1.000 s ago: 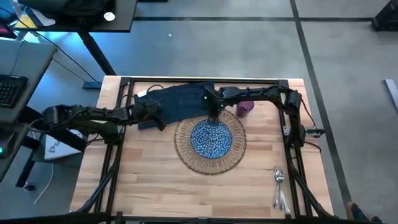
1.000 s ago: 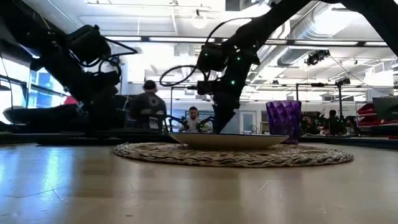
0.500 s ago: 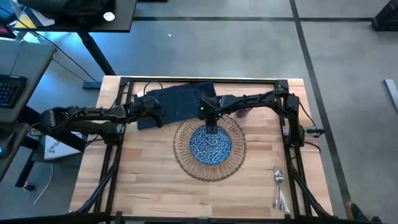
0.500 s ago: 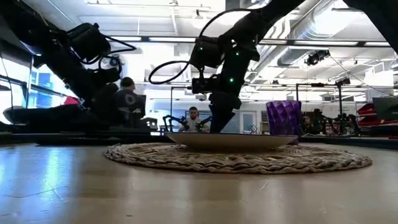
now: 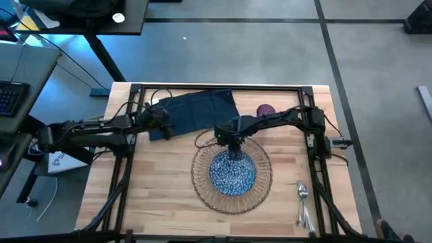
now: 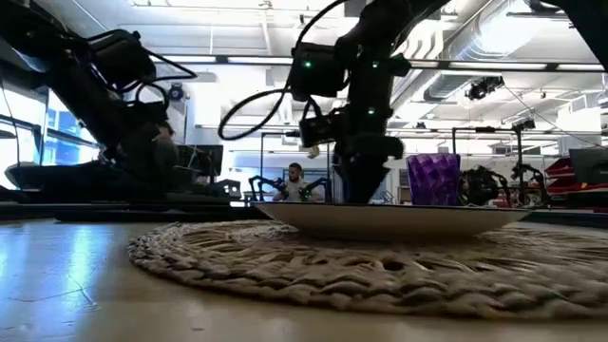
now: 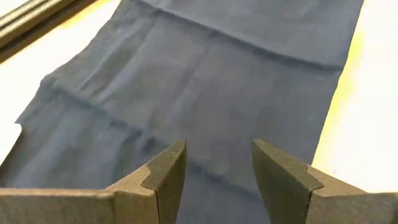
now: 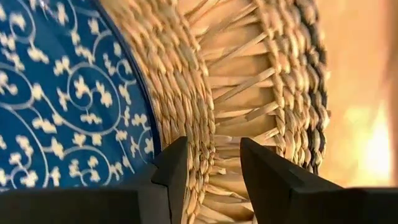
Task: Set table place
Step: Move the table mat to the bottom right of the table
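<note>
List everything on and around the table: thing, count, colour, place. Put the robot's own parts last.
table: one, light wood with a black rail frame, under everything.
mat: one, tan woven wicker, round, centre of the table.
plate: one, blue with white pattern, on the mat.
napkin: one, dark navy cloth, far side of the table, left of centre.
cup: one, purple, far side, right of the napkin.
cutlery: silver, count unclear, near right edge.
person: one, in the room behind the table.
left gripper: dark, fingers apart over the napkin.
right gripper: dark, fingers apart at the plate's far rim, over the mat.
</note>
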Robot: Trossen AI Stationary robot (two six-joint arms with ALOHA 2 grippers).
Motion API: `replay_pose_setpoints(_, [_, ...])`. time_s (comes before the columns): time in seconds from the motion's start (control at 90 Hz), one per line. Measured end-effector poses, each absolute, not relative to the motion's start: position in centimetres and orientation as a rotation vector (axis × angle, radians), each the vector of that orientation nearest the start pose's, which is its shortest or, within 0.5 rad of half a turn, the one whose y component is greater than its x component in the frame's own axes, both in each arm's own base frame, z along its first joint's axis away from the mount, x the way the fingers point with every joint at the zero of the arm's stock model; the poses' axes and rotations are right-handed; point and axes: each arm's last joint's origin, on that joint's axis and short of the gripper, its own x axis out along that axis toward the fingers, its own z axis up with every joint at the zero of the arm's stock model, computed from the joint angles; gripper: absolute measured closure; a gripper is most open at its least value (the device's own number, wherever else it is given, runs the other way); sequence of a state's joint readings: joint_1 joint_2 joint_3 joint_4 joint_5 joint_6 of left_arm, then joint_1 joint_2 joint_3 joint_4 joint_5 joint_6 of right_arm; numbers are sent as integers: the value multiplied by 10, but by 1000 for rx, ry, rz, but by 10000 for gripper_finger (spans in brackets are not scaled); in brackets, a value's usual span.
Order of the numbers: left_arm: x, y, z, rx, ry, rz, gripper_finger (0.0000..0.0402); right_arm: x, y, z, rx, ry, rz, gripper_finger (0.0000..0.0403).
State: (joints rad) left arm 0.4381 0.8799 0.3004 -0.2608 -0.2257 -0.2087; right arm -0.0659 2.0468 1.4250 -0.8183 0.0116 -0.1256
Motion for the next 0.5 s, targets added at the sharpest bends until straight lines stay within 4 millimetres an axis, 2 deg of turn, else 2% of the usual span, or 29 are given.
replay_pose_setpoints(0.233, [131, 68, 154, -286, 789, 714, 238, 373, -17, 147, -75, 1589, 30, 284])
replay_pose_setpoints(0.5, [130, 68, 156, -285, 774, 714, 238, 396, -19, 151, -65, 1347, -41, 284])
